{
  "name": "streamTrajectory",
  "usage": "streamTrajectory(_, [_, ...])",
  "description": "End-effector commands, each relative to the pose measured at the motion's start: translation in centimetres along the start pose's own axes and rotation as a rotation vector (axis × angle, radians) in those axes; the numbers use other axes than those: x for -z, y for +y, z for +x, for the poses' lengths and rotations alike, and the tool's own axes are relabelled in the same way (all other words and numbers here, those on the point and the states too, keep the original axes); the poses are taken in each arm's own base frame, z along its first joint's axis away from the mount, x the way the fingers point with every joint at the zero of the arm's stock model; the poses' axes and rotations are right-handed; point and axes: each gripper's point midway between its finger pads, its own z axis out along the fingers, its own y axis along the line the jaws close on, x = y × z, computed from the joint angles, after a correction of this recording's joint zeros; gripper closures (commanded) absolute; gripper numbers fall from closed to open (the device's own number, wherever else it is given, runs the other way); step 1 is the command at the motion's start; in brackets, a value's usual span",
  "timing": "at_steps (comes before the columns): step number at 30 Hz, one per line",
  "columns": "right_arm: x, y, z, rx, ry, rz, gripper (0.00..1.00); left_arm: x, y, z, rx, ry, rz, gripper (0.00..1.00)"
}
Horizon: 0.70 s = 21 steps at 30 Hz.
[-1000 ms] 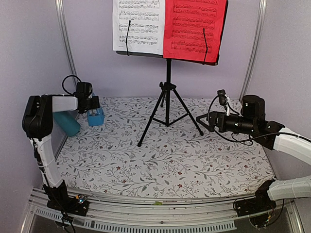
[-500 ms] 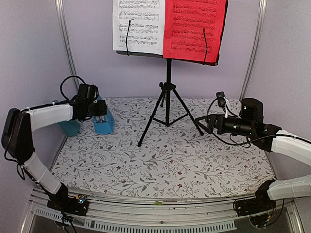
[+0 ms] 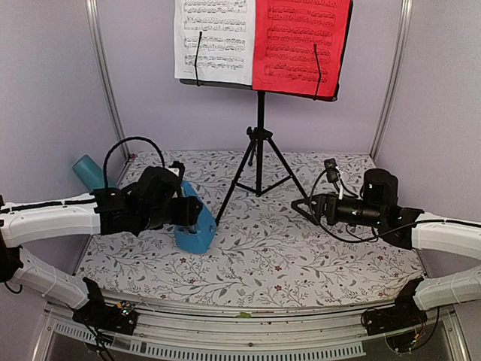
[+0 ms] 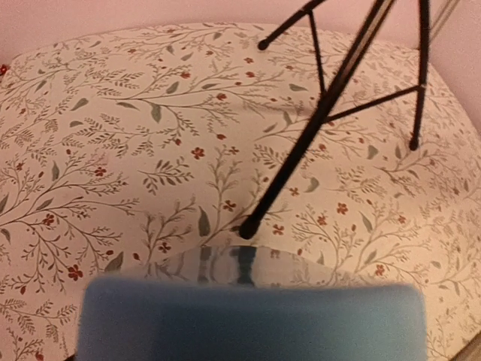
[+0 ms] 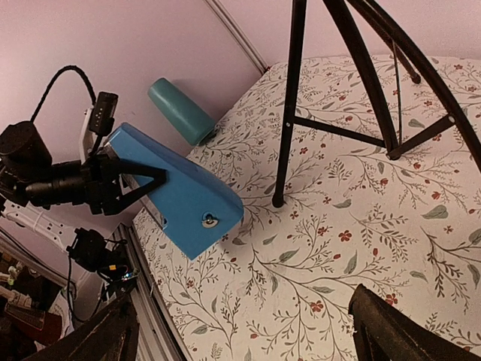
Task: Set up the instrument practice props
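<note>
Small blue pyramid metronome (image 3: 194, 222) clamped in left hand (image 3: 178, 210), tilted, left of centre on bench (image 3: 301, 259), near the front-left foot of music stand (image 3: 259, 150). White sheet (image 3: 214, 37) and red sheet (image 3: 301, 41) side by side on its desk at back. Right hand (image 3: 304, 204) wide open, holding nothing, just right of tripod legs. Bare floral surface toward near edge. Teal cup (image 3: 89, 171) tilted at left wall.

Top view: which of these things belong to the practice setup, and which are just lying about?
Job: music stand, white sheet, red sheet, blue metronome held by the left gripper.
Lying about: teal cup, back left.
</note>
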Motion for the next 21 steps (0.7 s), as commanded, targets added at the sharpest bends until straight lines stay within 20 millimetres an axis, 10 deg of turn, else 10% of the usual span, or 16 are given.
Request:
streamTrajectory(1, [-0.1,0.7,0.9,-0.005,-0.022,-0.041,0.0,2.5,-5.3,-1.8,-0.004,-0.113,0.122,0.92])
streamTrajectory(9, [0.9,-0.1,1.9,0.05,-0.093,0.005,0.0,1.6,-10.5,0.9,-0.122,-0.139,0.252,0.87])
streamTrajectory(21, [1.2,-0.8,2.4,0.095,-0.116,0.024,0.01,-1.2,-11.2,5.1,-0.136,-0.107,0.226,0.63])
